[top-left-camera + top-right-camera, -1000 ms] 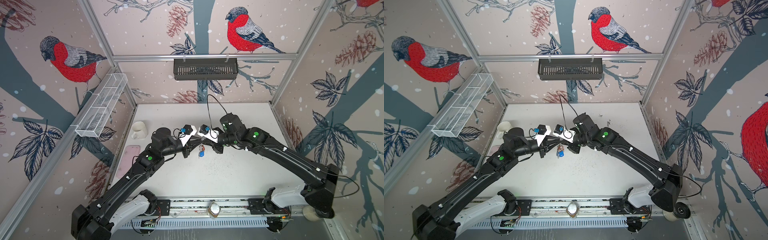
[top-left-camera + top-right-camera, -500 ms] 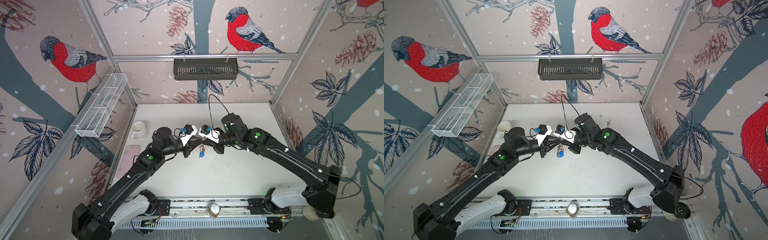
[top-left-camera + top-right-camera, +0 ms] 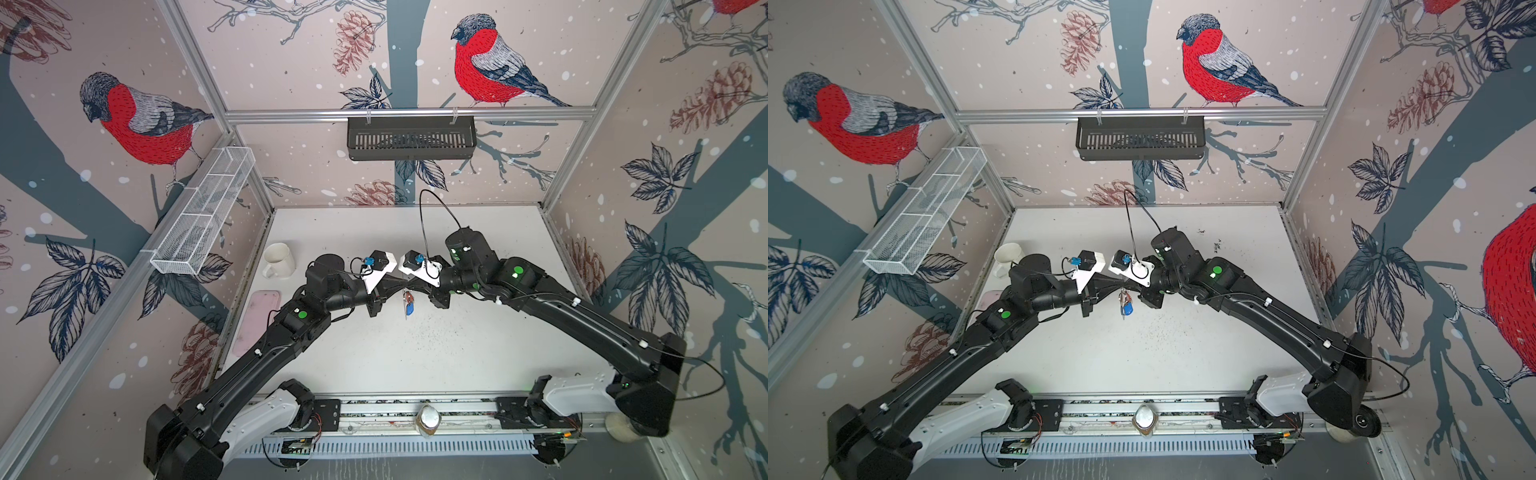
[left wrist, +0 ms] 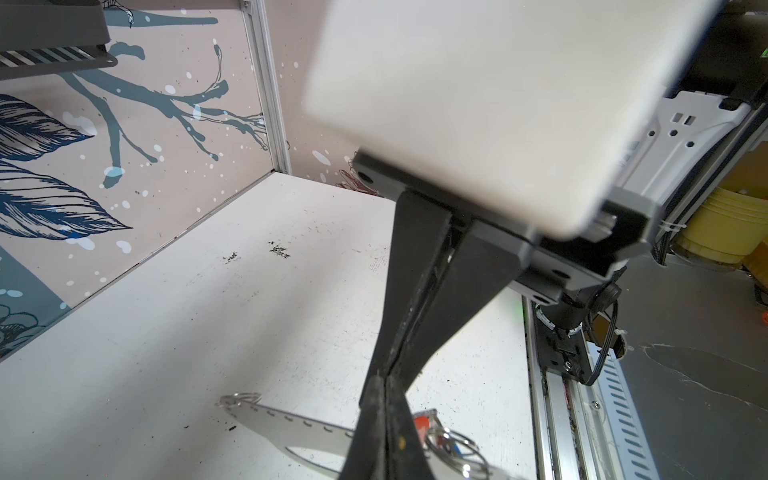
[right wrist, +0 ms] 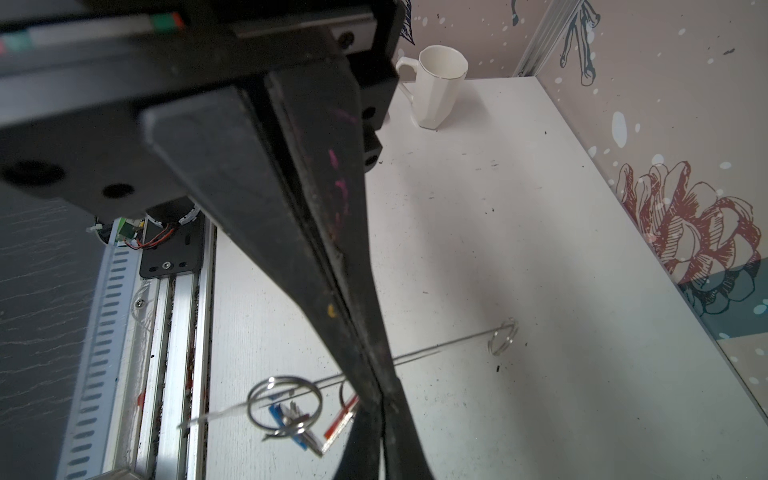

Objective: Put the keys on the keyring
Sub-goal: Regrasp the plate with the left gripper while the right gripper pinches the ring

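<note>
Both arms meet tip to tip above the middle of the white table. The keyring (image 4: 291, 424) is a flat grey plate with slots along one edge, held in the air. It shows edge-on as a thin line in the right wrist view (image 5: 436, 351). The keys (image 3: 408, 305) (image 3: 1126, 305) hang from it on silver rings (image 5: 286, 403), with a red tag and a blue tag. My left gripper (image 3: 401, 286) (image 4: 385, 380) is shut, its fingers (image 5: 291, 208) crossing the plate. My right gripper (image 3: 411, 286) (image 5: 381, 399) is shut against it beside the red tag. The fingers hide the exact grip spots.
A white mug (image 3: 278, 259) stands at the table's back left, with a pink flat case (image 3: 257, 324) in front of it. A black basket (image 3: 411, 137) hangs on the back wall and a white wire basket (image 3: 203, 216) on the left wall. Dark crumbs (image 3: 436, 332) dot the table.
My left gripper's jaws have closed fully at the meeting point. Both arms have barely moved, and the keys still hang under the two grippers.
</note>
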Robot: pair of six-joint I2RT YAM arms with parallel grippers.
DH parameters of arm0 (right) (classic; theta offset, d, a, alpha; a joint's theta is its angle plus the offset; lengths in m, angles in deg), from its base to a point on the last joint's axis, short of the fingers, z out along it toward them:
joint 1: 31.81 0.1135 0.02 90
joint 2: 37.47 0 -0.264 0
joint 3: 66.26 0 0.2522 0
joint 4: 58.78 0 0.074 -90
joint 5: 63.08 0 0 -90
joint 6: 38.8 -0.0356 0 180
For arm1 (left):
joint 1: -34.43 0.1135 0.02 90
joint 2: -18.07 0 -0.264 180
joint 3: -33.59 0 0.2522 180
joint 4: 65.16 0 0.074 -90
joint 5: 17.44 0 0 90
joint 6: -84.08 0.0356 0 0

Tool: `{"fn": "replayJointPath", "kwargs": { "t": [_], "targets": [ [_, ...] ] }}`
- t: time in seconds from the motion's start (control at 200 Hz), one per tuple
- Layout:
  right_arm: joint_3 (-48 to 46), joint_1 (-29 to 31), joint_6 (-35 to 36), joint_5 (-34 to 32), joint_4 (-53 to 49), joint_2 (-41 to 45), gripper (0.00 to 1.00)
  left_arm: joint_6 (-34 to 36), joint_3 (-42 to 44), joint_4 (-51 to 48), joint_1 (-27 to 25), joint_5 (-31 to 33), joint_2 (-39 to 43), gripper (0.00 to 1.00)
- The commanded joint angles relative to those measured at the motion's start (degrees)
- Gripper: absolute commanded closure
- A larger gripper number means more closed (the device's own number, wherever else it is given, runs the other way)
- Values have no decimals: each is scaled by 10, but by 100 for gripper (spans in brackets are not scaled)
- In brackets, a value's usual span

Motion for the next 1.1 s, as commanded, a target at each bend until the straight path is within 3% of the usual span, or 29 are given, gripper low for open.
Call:
{"fn": "replayJointPath", "kwargs": {
  "t": [0.0, 0.385, 0.49, 0.7, 1.091],
  "targets": [
    [-2, 0, -3, 31, 38, 10, 100, -1, 3, 32, -2, 20, 0, 100],
    [-35, -5, -20, 21, 69, 38, 100, -56, 61, 180, -2, 29, 25, 100],
    [-45, -8, -25, 18, 79, 48, 90, -65, 67, 205, -2, 31, 27, 100],
    [-67, -12, -36, 16, 100, 72, 83, -83, 71, 249, -2, 16, 23, 100],
    [-121, -12, -65, 66, 189, 84, 85, -126, 91, 333, -2, -16, 12, 100]
  ]
}}
